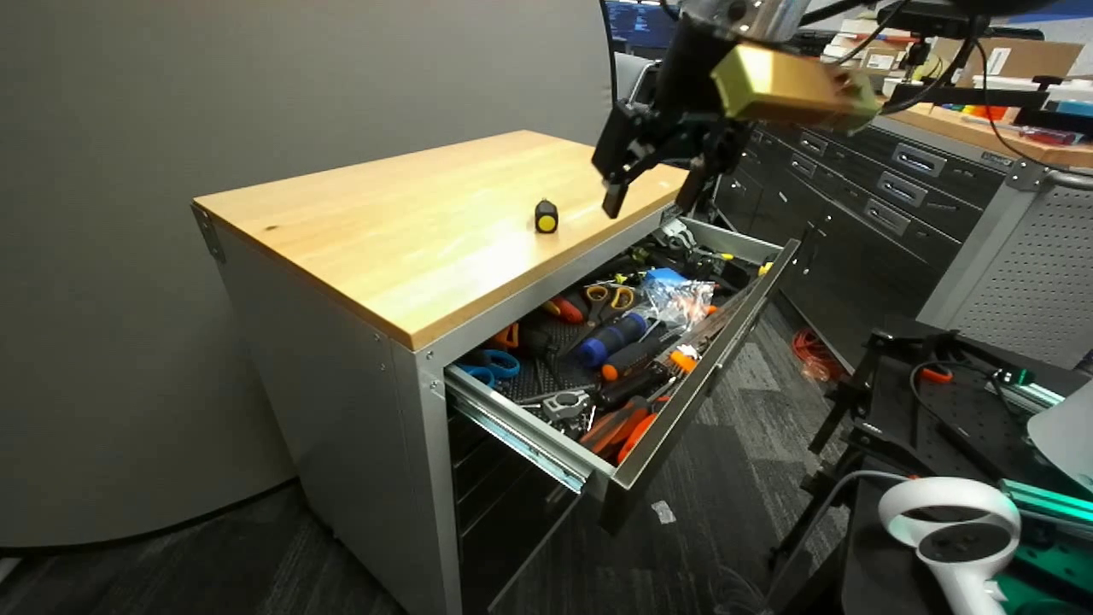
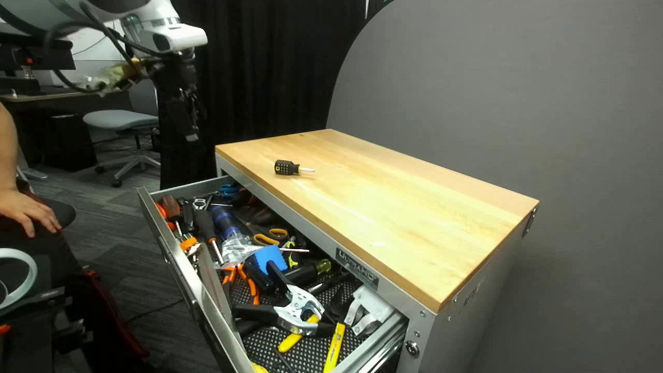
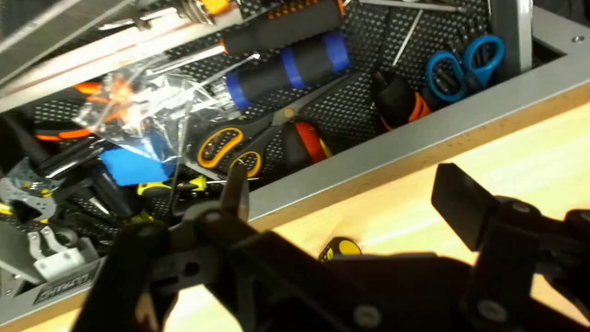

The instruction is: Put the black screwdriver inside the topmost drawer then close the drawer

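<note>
The black screwdriver (image 1: 546,217), short with a yellow end, lies on the light-wood top of the cabinet near its drawer-side edge. In an exterior view (image 2: 286,167) its metal shaft shows. In the wrist view its yellow end (image 3: 340,247) shows, the rest hidden behind the gripper. The topmost drawer (image 1: 709,363) is pulled out and full of tools; its front edge also shows in an exterior view (image 2: 176,259). My gripper (image 1: 651,198) is open and empty, held in the air above the cabinet, apart from the screwdriver. In the wrist view its fingers (image 3: 345,189) are wide apart.
The drawer holds blue scissors (image 1: 493,367), a blue and black handle (image 1: 613,339), a metal clamp (image 2: 300,311) and a plastic bag (image 3: 152,101). A dark grey cabinet (image 1: 888,196) stands behind. A person's hand (image 2: 28,210) and a white controller (image 1: 956,530) are beside.
</note>
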`<action>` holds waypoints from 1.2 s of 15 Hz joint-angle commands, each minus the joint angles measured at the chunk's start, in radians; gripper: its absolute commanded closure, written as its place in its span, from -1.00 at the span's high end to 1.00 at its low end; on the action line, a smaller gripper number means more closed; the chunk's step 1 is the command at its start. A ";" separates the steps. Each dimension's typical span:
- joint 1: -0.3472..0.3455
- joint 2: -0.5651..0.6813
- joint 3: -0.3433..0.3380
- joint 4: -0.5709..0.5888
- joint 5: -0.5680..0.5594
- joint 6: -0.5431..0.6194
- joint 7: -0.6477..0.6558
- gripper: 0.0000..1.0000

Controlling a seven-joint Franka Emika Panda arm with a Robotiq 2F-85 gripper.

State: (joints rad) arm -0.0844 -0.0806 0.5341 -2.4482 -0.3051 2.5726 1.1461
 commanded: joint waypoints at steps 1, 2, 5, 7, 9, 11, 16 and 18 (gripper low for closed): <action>-0.053 0.201 -0.006 0.150 -0.283 0.083 0.254 1.00; -0.040 0.261 -0.031 0.199 -0.371 0.084 0.320 1.00; 0.014 0.383 -0.096 0.343 -0.616 0.040 0.502 1.00; 0.044 0.445 -0.124 0.414 -0.704 0.021 0.571 1.00; 0.084 0.495 -0.157 0.473 -0.796 -0.010 0.651 1.00; 0.126 0.531 -0.186 0.522 -0.887 -0.070 0.719 1.00; 0.306 0.527 -0.368 0.530 -0.833 -0.169 0.696 1.00; 0.323 0.526 -0.385 0.514 -0.820 -0.207 0.695 1.00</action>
State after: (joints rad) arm 0.1946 0.4373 0.1877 -1.9456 -1.1391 2.4247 1.8294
